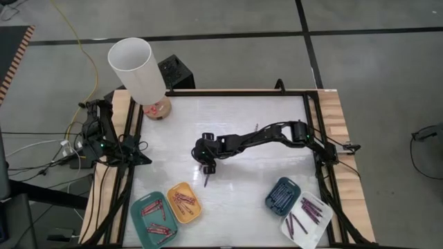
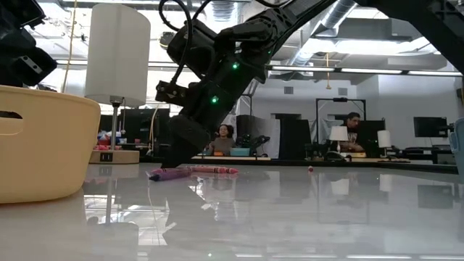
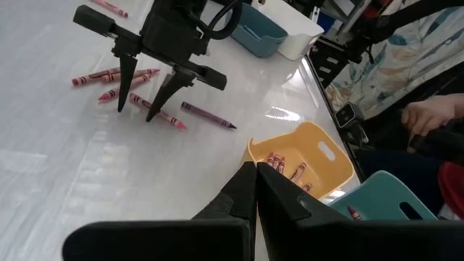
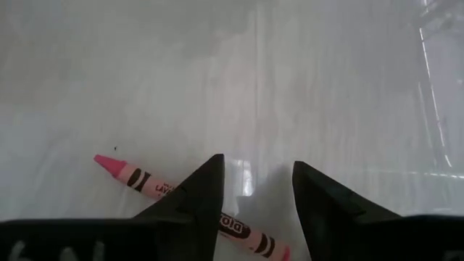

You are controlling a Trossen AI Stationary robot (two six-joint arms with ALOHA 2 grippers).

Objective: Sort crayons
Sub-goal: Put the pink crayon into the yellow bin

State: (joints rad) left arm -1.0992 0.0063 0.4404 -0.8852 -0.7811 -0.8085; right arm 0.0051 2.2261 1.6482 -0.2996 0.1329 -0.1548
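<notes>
**Right gripper spread over loose crayons at mid-table**

High view: the right arm reached from the right edge of the table (image 1: pixel 242 200) toward its middle, and the right gripper (image 1: pixel 208 168) hung there with a single dark crayon (image 1: pixel 206 181) just beside it, toward the trays. The left arm sat folded at the left edge, well apart from the crayons, so the right arm was plainly the nearer one. Sorted crayons lay in the teal tray (image 1: pixel 136 209), the yellow tray (image 1: pixel 171 193), the dark-blue tray (image 1: pixel 293 187) and the white tray (image 1: pixel 322 225).

Low view: the right gripper came down close to the table, with a purple crayon (image 2: pixel 168 174) and a red crayon (image 2: pixel 214 170) lying flat at its foot. Whether it touched either could not be told.

Left wrist view: the left gripper (image 3: pixel 256 168) was closed with nothing in it. Beyond it the right gripper stood part open, its fingers straddling a small cluster of red and pink crayons; which one sat between the tips was hard to make out.

Right wrist view: a pink crayon (image 4: pixel 134 176) lay aslant across the gap between the open fingers, its tip off to one side and its middle hidden behind one finger (image 4: pixel 196 192). Its long axis ran roughly crosswise to the fingers, so I judged a turn of the wrist might be needed before closing.
</notes>
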